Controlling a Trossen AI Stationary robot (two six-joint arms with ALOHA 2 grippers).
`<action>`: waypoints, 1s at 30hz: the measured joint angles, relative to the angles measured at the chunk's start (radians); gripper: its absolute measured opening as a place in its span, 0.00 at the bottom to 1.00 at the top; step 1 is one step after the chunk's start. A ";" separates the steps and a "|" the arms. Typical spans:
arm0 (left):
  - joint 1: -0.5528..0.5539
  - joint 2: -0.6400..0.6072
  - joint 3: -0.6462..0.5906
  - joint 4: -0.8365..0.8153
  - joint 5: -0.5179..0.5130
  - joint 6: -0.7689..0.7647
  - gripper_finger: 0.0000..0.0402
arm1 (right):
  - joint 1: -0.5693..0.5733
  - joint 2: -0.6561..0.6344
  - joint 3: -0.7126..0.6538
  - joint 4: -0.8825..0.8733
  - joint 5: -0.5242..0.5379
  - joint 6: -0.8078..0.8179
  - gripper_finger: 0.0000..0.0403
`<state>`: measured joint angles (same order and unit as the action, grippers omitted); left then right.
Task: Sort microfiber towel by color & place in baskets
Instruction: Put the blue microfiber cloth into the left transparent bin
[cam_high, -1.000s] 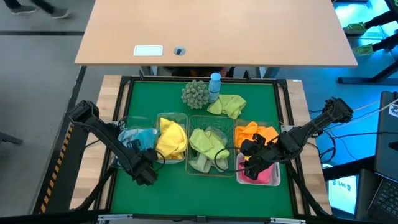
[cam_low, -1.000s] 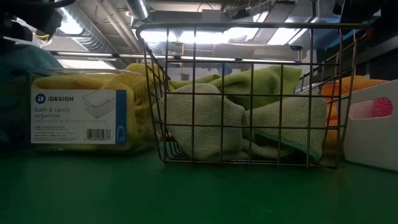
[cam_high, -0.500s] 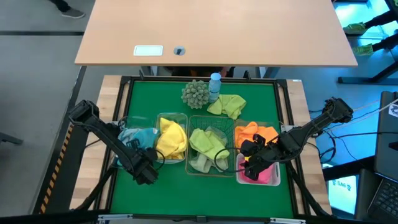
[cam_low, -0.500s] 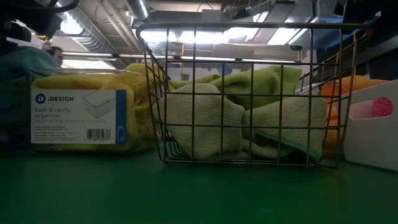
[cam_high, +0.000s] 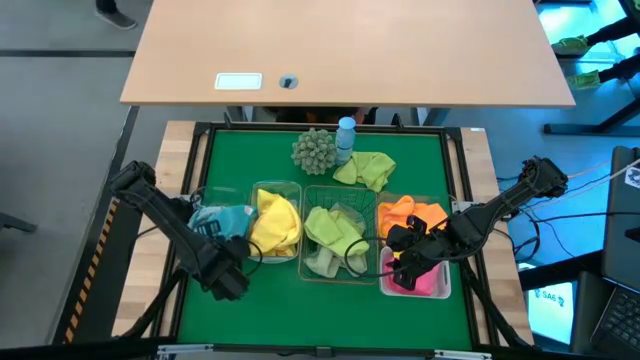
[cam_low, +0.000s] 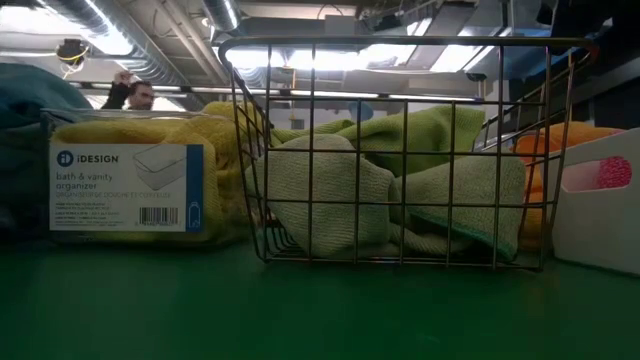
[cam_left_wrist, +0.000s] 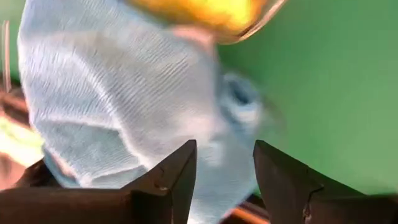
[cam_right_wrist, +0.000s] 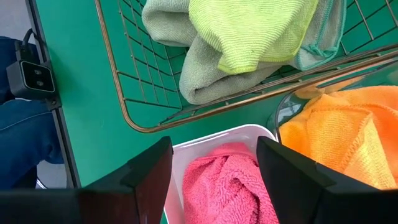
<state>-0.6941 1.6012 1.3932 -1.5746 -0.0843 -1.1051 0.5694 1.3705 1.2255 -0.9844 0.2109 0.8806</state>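
The right gripper (cam_high: 400, 262) is hanging wide open with nothing between its 2 fingers, above the white bin (cam_right_wrist: 205, 146) holding a pink towel (cam_right_wrist: 230, 190). Beside it, an orange towel (cam_right_wrist: 336, 134) is filling a clear bin, and green towels (cam_low: 400, 190) are lying in the wire-mesh basket (cam_low: 400, 150). The left gripper (cam_high: 228, 280) is hovering open and empty near the light blue towel (cam_left_wrist: 124, 93) (its bin is beside the yellow towel (cam_high: 275, 222)). 1 loose lime towel (cam_high: 366, 169) is lying on the green table (cam_high: 270, 310).
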 joint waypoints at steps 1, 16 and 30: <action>0.000 0.000 0.025 0.003 -0.003 0.006 0.38 | 0.000 0.000 0.000 0.000 0.000 0.000 0.58; 0.105 0.000 0.064 0.017 -0.296 0.015 0.38 | 0.000 0.000 0.000 0.000 0.004 0.000 0.58; 0.277 0.000 -0.216 0.024 -0.260 0.061 0.38 | 0.000 0.000 0.000 0.000 0.008 0.000 0.58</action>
<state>-0.4169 1.6012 1.1775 -1.5505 -0.3438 -1.0443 0.5694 1.3705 1.2255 -0.9848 0.2186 0.8803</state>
